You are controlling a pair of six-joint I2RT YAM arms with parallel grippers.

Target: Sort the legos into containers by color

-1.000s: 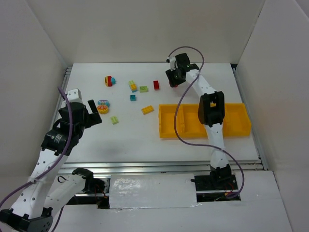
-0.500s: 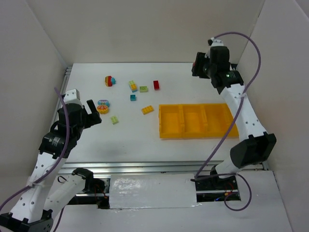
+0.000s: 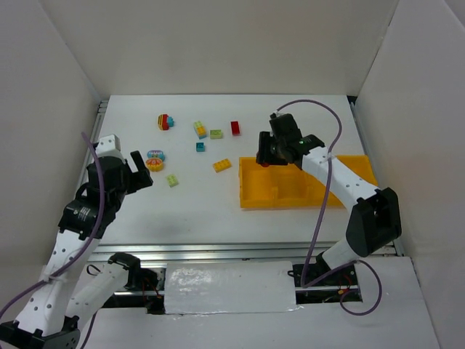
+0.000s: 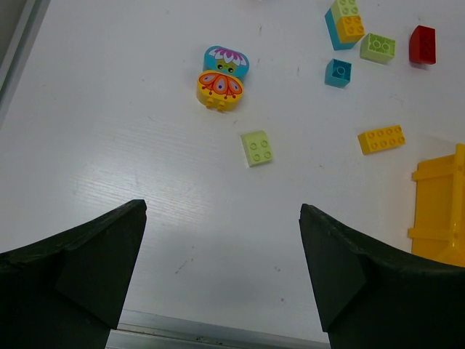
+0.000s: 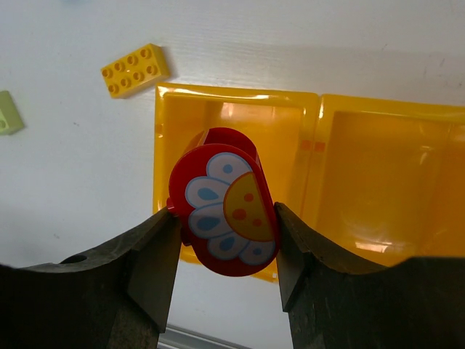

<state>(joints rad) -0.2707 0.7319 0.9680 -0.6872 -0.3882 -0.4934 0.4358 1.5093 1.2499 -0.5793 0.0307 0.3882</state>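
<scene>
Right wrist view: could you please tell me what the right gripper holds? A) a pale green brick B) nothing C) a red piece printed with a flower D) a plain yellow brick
C: the right gripper is closed on a red flower-printed piece over the yellow tray.

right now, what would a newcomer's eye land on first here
The right gripper pinches a red flower-printed piece over the left end compartment of the yellow tray. Beyond the open left gripper, loose coloured bricks lie scattered on the white table.
</scene>
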